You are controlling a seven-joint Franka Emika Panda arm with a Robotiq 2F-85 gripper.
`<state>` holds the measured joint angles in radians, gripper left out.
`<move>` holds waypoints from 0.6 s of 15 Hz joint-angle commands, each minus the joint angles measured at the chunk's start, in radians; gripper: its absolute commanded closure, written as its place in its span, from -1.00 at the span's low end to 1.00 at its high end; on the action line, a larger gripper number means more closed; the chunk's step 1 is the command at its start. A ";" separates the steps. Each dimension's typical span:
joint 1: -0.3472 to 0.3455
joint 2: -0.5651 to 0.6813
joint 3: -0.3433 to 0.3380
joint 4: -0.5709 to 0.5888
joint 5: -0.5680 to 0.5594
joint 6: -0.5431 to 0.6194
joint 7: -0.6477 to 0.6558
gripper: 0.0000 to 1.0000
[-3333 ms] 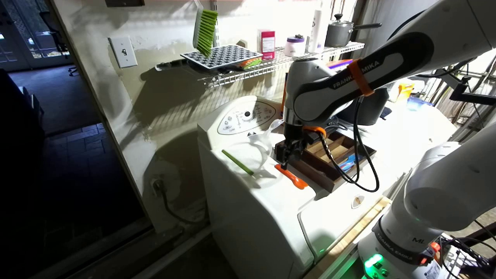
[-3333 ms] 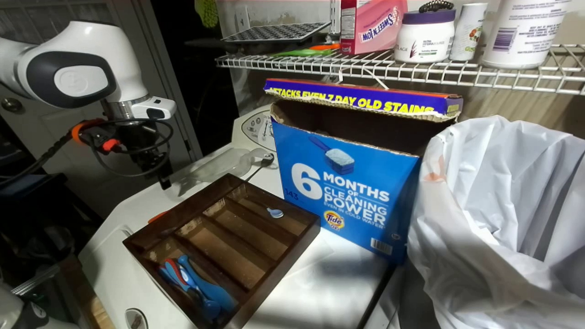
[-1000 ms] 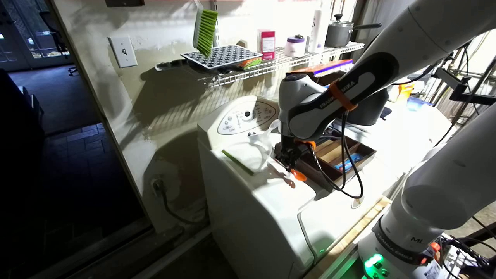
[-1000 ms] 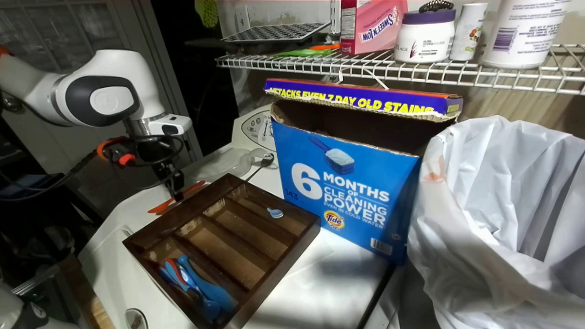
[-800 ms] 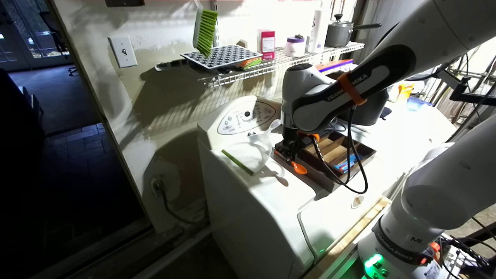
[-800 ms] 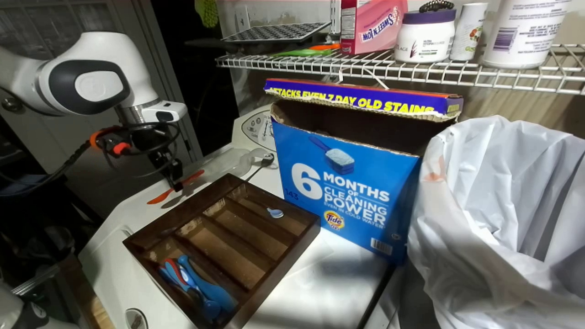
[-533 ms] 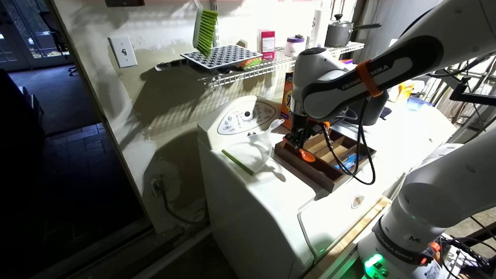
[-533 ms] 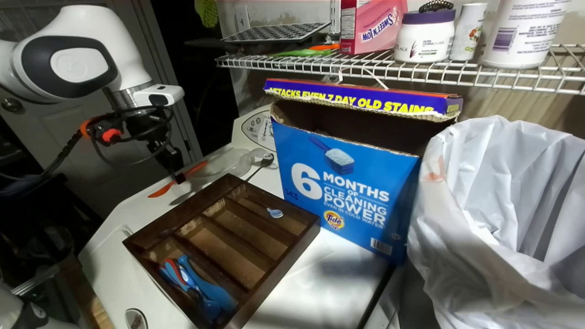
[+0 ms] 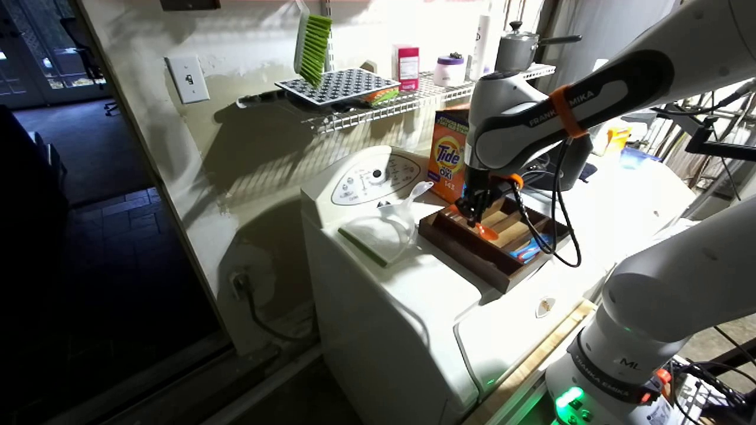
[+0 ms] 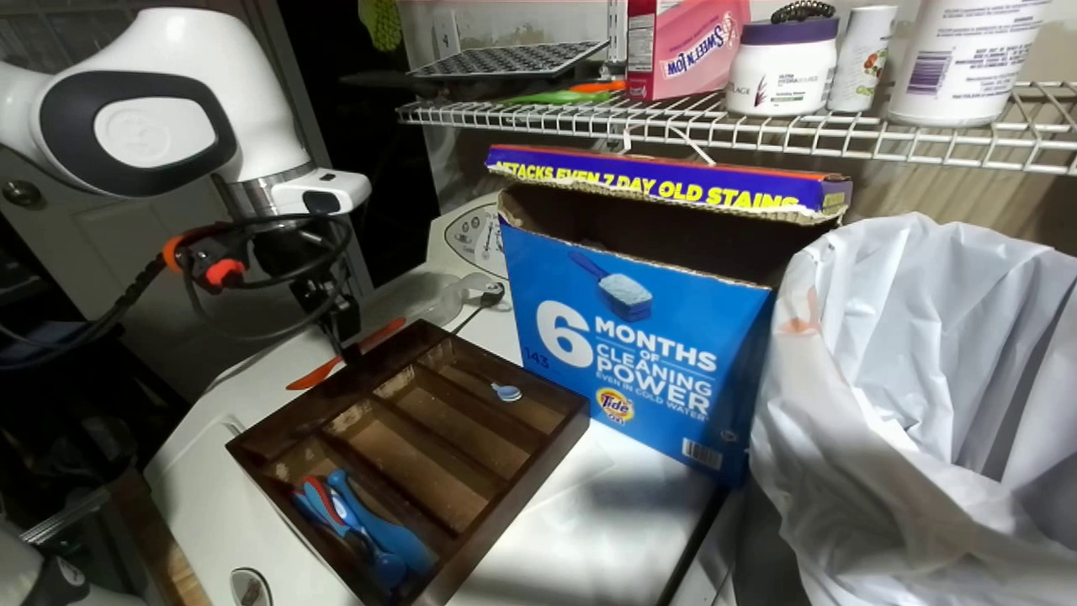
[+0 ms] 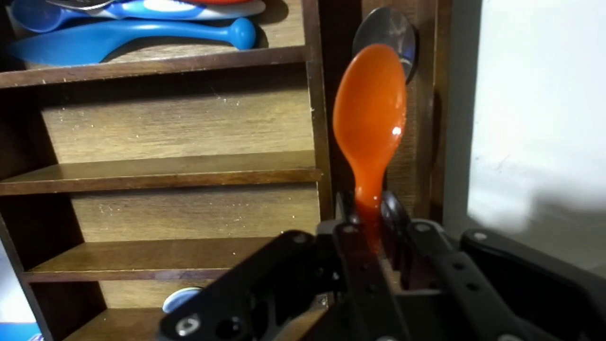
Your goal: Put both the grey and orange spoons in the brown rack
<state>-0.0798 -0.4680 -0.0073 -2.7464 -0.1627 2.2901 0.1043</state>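
While the tool [image 11: 370, 212] grips the orange spoon [image 11: 370, 106], a box [image 9: 447, 156] reads “Tide” — a carton [image 10: 683, 50], “SWEET'N LOW”.

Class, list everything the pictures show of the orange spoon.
The orange spoon is glossy, apparently plastic, with an oval bowl narrowing into a slim handle. Only the gripper, shut on the handle, seems to touch it; it hangs in midair, hollow upward. An exterior view shows the handle's end past the gripper. In the wrist view it lines up over the side compartment of the rack, hiding part of the grey spoon.
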 commanded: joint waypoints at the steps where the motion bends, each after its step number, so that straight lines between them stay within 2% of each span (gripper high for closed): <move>1: 0.016 0.053 -0.017 0.001 0.025 0.031 -0.058 0.92; 9: 0.033 0.123 -0.021 0.000 0.062 0.037 -0.085 0.92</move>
<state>-0.0574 -0.3654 -0.0162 -2.7470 -0.1351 2.3163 0.0484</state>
